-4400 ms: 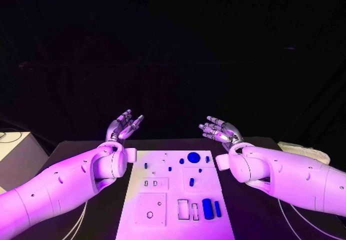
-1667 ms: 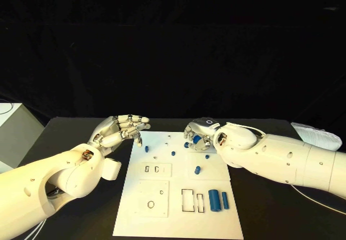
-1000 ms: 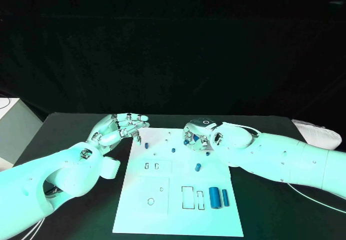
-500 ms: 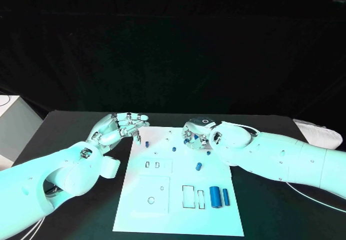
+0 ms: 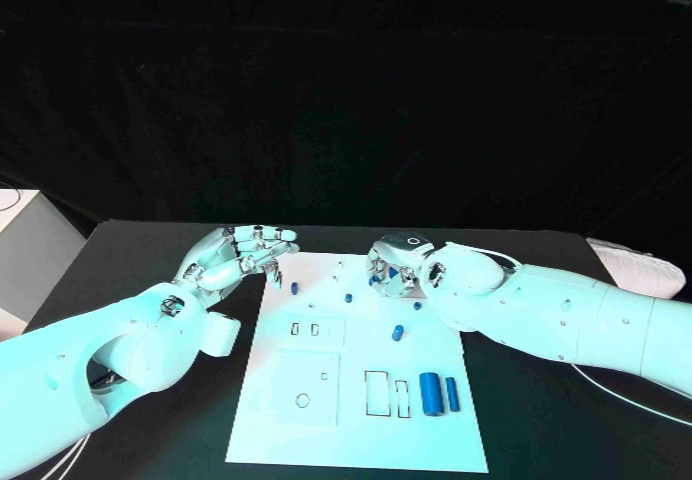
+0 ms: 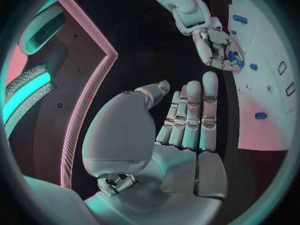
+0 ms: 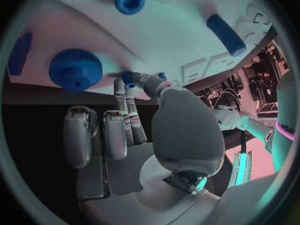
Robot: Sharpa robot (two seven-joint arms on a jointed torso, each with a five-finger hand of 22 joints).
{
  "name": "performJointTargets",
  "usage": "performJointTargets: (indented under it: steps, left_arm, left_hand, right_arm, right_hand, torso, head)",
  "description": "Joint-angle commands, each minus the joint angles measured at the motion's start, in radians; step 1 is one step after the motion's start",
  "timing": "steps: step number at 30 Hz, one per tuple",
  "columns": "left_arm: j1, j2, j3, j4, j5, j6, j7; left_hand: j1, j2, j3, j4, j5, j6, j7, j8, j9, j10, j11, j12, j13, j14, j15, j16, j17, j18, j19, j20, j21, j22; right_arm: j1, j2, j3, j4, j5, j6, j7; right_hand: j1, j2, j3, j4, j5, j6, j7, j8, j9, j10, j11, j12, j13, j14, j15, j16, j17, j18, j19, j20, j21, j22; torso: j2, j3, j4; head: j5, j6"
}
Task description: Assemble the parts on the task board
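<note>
The white task board (image 5: 339,420) lies in the middle of the table. My right hand (image 5: 397,270) is lowered over its far part, with a blue gear (image 7: 75,70) flat on the board beside the fingers. Thumb and one fingertip (image 7: 128,82) meet at a small blue bit next to the gear; I cannot tell if they hold it. Around it stand a blue cap-shaped peg (image 7: 130,0) and a short blue cylinder (image 5: 397,332). My left hand (image 5: 238,255) hovers off the board's far left corner, holding nothing.
Two long blue parts (image 5: 428,392) lie near the board's right front, beside rectangular slots. A small blue peg (image 5: 293,288) stands at the far left of the board. A pale bundle (image 5: 635,265) sits at the table's right edge and a white box (image 5: 15,235) at its left.
Since the earliest frame both hands have moved from their raised, palms-up pose behind the board, the right one down onto the gear area. Over the last second they have hardly moved.
</note>
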Motion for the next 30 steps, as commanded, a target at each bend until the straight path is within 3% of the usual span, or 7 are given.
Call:
performJointTargets:
  steps: [1,4,12,17,20,22,30]
  left_arm:
    - [0.0,0.002,0.001,0.0,-0.003,0.014,0.003]
    - [0.0,0.003,0.001,-0.001,-0.003,0.015,0.003]
    - [-0.001,0.003,0.001,-0.001,-0.003,0.015,0.004]
    - [-0.001,0.004,0.001,-0.002,-0.003,0.015,0.005]
    - [-0.001,0.005,0.001,-0.002,-0.003,0.017,0.006]
    - [-0.001,0.006,0.001,-0.002,-0.003,0.017,0.007]
    - [-0.001,0.009,0.002,-0.001,-0.003,0.019,0.008]
  left_hand:
    - [-0.01,0.002,0.004,0.001,0.001,-0.007,0.008,0.002,0.001,-0.006,0.002,0.006,0.001,-0.004,0.005,0.004,0.001,0.014,-0.004,0.0,0.005,0.001]
    - [-0.01,0.002,0.004,0.001,0.001,-0.007,0.008,0.002,0.001,-0.006,0.002,0.006,0.001,-0.004,0.005,0.004,0.001,0.014,-0.004,0.0,0.005,0.001]
    - [-0.011,0.002,0.004,0.001,0.001,-0.008,0.008,0.002,0.002,-0.008,0.002,0.006,0.001,-0.005,0.006,0.004,0.001,0.014,-0.005,0.001,0.006,0.001]
    - [-0.01,0.002,0.005,0.0,0.001,-0.009,0.009,0.001,0.002,-0.009,0.003,0.007,0.001,-0.005,0.006,0.005,0.001,0.014,-0.006,0.001,0.007,0.002]
    - [-0.01,0.002,0.005,0.0,0.001,-0.009,0.009,0.001,0.002,-0.009,0.003,0.007,0.001,-0.005,0.006,0.005,0.001,0.014,-0.006,0.001,0.007,0.002]
    - [-0.01,0.002,0.004,0.0,0.001,-0.01,0.009,0.002,0.002,-0.01,0.003,0.008,0.002,-0.006,0.007,0.005,0.001,0.014,-0.007,0.001,0.007,0.002]
    - [-0.012,0.001,0.004,0.001,0.0,-0.01,0.009,0.002,0.002,-0.011,0.003,0.008,0.002,-0.006,0.007,0.005,0.001,0.014,-0.008,0.002,0.008,0.003]
  right_arm:
    - [0.0,0.0,0.0,0.001,0.007,-0.041,-0.017]
    - [0.0,-0.001,0.0,0.001,0.012,-0.067,-0.02]
    - [0.001,-0.006,0.002,0.025,0.01,-0.126,-0.036]
    - [0.004,0.011,0.005,0.026,-0.002,-0.17,-0.052]
    - [0.004,0.026,0.006,0.016,-0.005,-0.193,-0.051]
    - [0.005,0.04,0.006,0.006,-0.006,-0.203,-0.052]
    - [0.004,0.086,0.007,-0.03,-0.021,-0.226,-0.076]
  right_hand:
    - [0.042,0.033,0.011,-0.022,0.013,0.005,0.003,0.015,0.023,0.018,-0.005,0.009,0.01,0.073,-0.009,0.008,0.099,-0.01,0.04,-0.012,0.008,0.054]
    - [0.038,0.032,0.017,-0.03,0.055,-0.003,0.005,0.023,0.044,0.02,-0.004,0.008,0.018,0.073,-0.007,0.009,0.1,-0.011,0.04,-0.012,0.011,0.059]
    - [0.032,0.028,0.017,-0.032,0.069,-0.005,0.005,0.028,0.055,0.02,-0.003,0.007,0.022,0.073,-0.007,0.01,0.102,-0.011,0.04,-0.011,0.012,0.061]
    - [0.026,0.026,0.013,-0.032,0.058,-0.006,0.005,0.032,0.063,0.02,-0.004,0.006,0.024,0.074,-0.006,0.01,0.104,-0.012,0.04,-0.011,0.013,0.063]
    - [0.025,0.025,0.012,-0.032,0.051,-0.007,0.004,0.033,0.067,0.02,-0.004,0.005,0.025,0.074,-0.007,0.011,0.104,-0.012,0.04,-0.011,0.013,0.063]
    - [0.023,0.028,0.011,-0.033,0.021,-0.011,0.004,0.036,0.078,0.019,-0.004,0.003,0.028,0.073,-0.007,0.011,0.104,-0.011,0.039,-0.011,0.011,0.062]
    - [0.024,0.028,0.012,-0.034,0.019,-0.012,0.004,0.036,0.079,0.018,-0.004,0.002,0.029,0.073,-0.007,0.011,0.104,-0.01,0.037,-0.011,0.008,0.057]
  torso:
    - [0.001,-0.0011,0.0002]
    - [0.001,-0.0014,0.0012]
    - [0.001,-0.0041,0.0023]
    - [0.003,-0.0032,0.0016]
    - [0.004,-0.0046,0.0029]
    - [0.005,-0.0052,0.004]
    - [0.007,-0.0056,0.0067]
  head:
    - [-0.001,0.003]
    - [-0.002,0.006]
    - [0.0,0.008]
    - [0.0,0.011]
    - [-0.008,0.012]
    - [-0.009,0.013]
    - [-0.011,0.015]
